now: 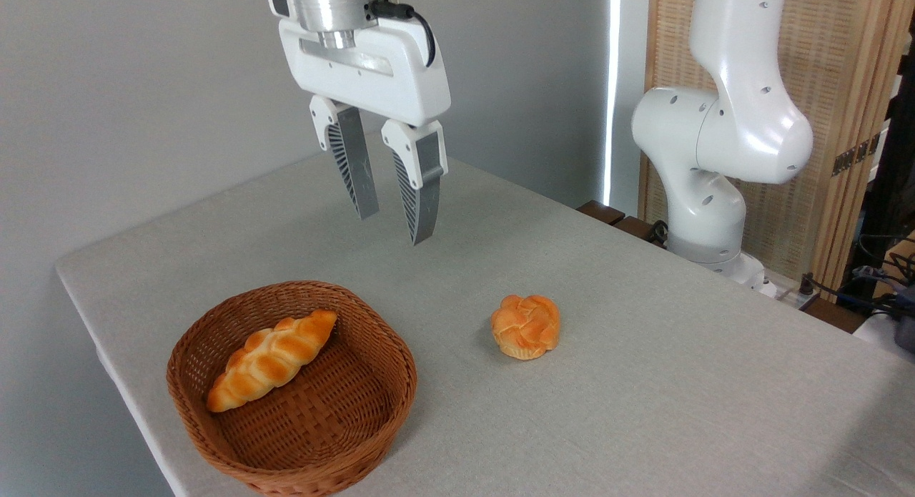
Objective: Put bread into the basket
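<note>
Bread [273, 358] lies inside basket [372, 404], whose near rim is in view.

One fixed camera looks down across the table [643, 382] from nearby.

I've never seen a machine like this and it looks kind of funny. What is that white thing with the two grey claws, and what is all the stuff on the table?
The white thing is a robot arm. It stands at the far right edge of the table and bends around out of the picture. The part with claws is its gripper, which works like a hand with two fingers. Right now it hangs in the air, open, holding nothing.

There is only one picture, taken by a camera that looks down at the table from the front.

On the table sits a brown wicker basket. A long braided loaf of bread lies inside it, leaning on the left wall. To the right of the basket, on the cloth, sits a round knotted bun.
</note>
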